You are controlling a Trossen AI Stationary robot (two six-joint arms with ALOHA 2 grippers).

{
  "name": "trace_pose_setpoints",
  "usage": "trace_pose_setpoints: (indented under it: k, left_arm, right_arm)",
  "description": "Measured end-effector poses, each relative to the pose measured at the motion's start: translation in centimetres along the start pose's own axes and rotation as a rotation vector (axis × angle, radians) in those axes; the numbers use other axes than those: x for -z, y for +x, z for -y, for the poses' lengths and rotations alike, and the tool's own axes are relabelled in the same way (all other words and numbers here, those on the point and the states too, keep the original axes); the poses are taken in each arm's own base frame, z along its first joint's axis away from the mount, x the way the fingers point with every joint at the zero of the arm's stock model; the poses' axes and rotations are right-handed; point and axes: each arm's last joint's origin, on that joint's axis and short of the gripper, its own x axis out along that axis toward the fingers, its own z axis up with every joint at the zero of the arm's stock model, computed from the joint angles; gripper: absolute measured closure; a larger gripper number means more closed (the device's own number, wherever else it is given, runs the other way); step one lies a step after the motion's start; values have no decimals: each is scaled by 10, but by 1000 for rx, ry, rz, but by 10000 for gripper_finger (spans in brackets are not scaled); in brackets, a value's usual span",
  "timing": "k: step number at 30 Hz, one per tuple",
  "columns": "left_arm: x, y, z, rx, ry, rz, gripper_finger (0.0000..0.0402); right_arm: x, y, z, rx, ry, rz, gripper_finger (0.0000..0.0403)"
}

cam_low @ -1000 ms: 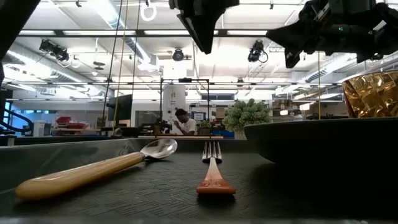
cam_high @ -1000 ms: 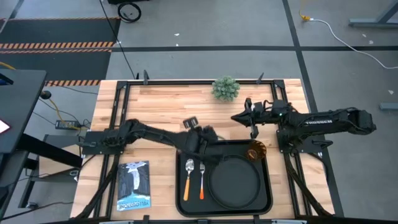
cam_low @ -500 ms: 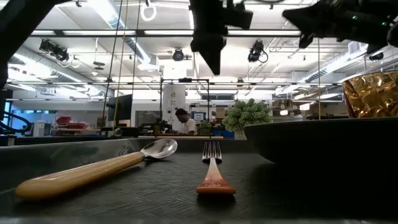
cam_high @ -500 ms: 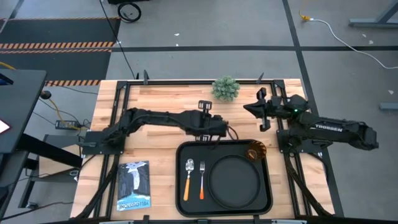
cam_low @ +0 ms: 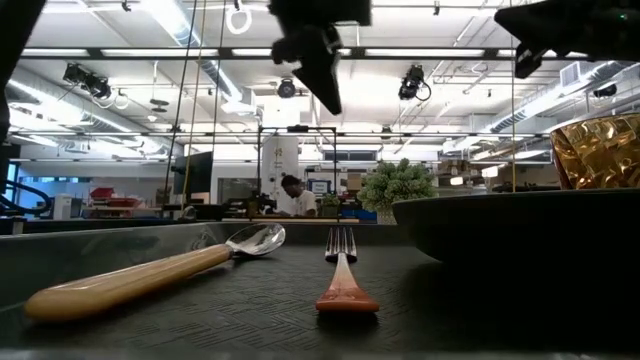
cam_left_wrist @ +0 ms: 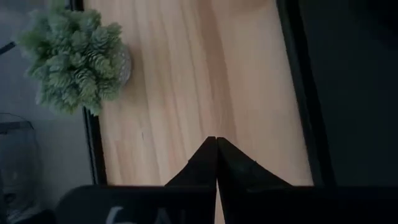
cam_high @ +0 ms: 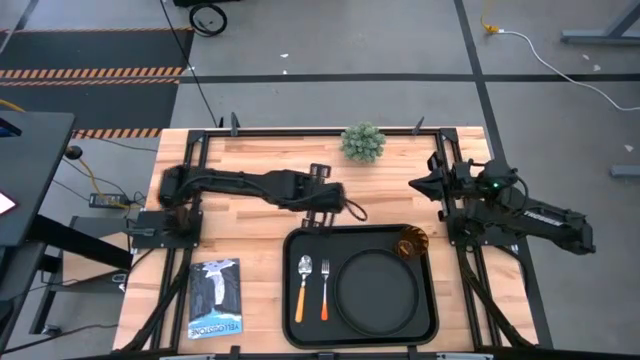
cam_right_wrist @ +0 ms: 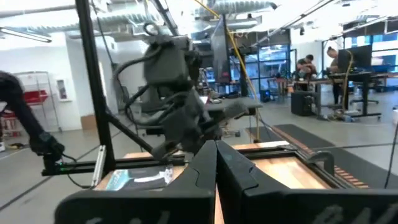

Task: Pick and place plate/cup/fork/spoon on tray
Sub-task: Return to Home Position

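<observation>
The black tray [cam_high: 292,300] lies at the table's near middle. On it rest the round black plate [cam_high: 378,290], the amber cup [cam_high: 411,243] at its far right corner, and the spoon [cam_high: 304,276] and fork [cam_high: 325,288] side by side at its left, handles toward the near edge. My left gripper [cam_high: 348,208] hangs shut and empty above the bare wood just beyond the tray's far rim. My right gripper [cam_high: 415,183] is also shut and empty, up in the air beyond the tray's far right corner.
A small green plant [cam_high: 362,142] stands at the far edge. A booklet [cam_high: 215,297] lies left of the tray. Bare wood lies between plant and tray. In the low view a person [cam_low: 293,195] sits in the room beyond the table.
My left gripper has left the tray's far left corner, gone toward the far edge, and its arm has drawn back toward the table's left. My right gripper has drawn back toward the table's right edge. The things on the tray have stayed put.
</observation>
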Motion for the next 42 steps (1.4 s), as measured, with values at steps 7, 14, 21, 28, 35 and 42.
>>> trace_pose_setpoints:
  k: [7,14,21,28,35,42]
  left_arm:
    - [39,-21,9,119,-97,246,397]
    - [86,-43,11,218,-224,482,396]
    - [144,-48,16,232,-416,671,396]
    - [194,-45,35,234,-580,819,395]
    - [236,-36,57,131,-700,909,397]
    - [264,-32,73,138,-751,1020,397]
  right_arm:
    - [15,-8,-3,-16,-16,8,396]
    - [45,-9,1,-27,79,21,396]
    - [57,-11,2,-34,139,28,396]
    - [56,-11,3,9,146,42,396]
    - [58,-9,3,89,181,47,396]
    - [59,-7,-6,59,202,49,396]
